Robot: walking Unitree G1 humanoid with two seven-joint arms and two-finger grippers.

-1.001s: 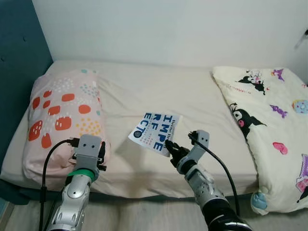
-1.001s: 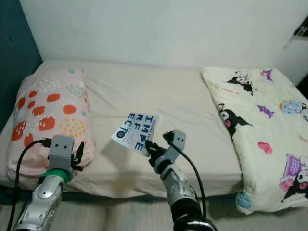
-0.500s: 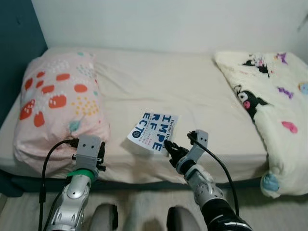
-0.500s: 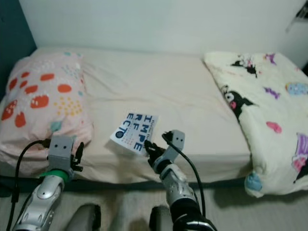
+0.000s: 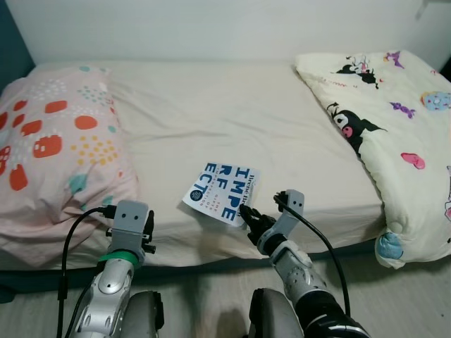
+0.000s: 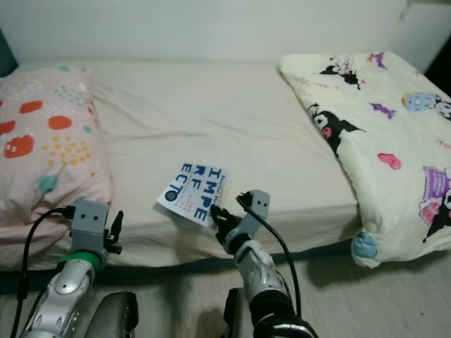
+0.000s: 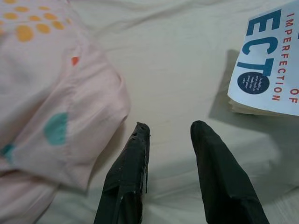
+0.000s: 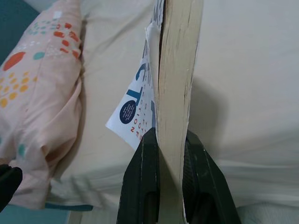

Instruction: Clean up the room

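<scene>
A white paperback book (image 5: 223,192) with big blue letters on its cover is held up over the front edge of the bed (image 5: 232,120). My right gripper (image 5: 248,215) is shut on the book's lower corner; in the right wrist view the page edges (image 8: 175,84) stand clamped between both black fingers (image 8: 145,182). My left gripper (image 7: 168,135) is open, with nothing between its fingers, low at the bed's front edge beside the pink pillow (image 5: 49,148). The book's corner (image 7: 266,70) shows in the left wrist view.
A pink pillow with orange and teal spots lies at the bed's left end. A cream duvet (image 5: 384,120) printed with cartoon figures is bunched at the right end and hangs over the front edge. A white wall runs behind the bed.
The camera has shifted, so the bed and pillow sit further left and higher in the picture. The right gripper keeps its hold on the book; the left gripper stays open.
</scene>
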